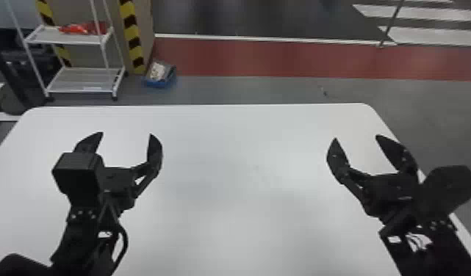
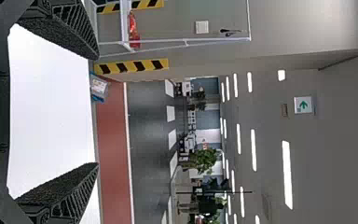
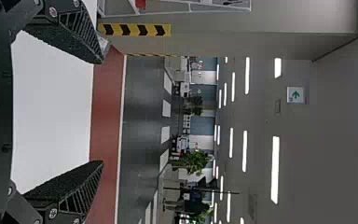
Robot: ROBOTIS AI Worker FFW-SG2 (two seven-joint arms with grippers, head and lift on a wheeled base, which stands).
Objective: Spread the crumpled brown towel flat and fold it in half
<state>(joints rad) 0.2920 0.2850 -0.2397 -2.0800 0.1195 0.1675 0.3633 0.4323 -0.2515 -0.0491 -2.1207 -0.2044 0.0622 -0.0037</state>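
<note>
Glowing in wrist views: ceiling lights [image 2: 286, 175]

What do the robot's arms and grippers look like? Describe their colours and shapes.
The left arm and right arm are black and angular, the left with a boxy wrist housing and a looping black cable. The left gripper and right gripper each have two black, tapering fingers with rough inner faces and slotted sides.

The tabletop [image 1: 227, 146] looks smooth and satiny, the cart [image 1: 72, 79] metal.
</note>
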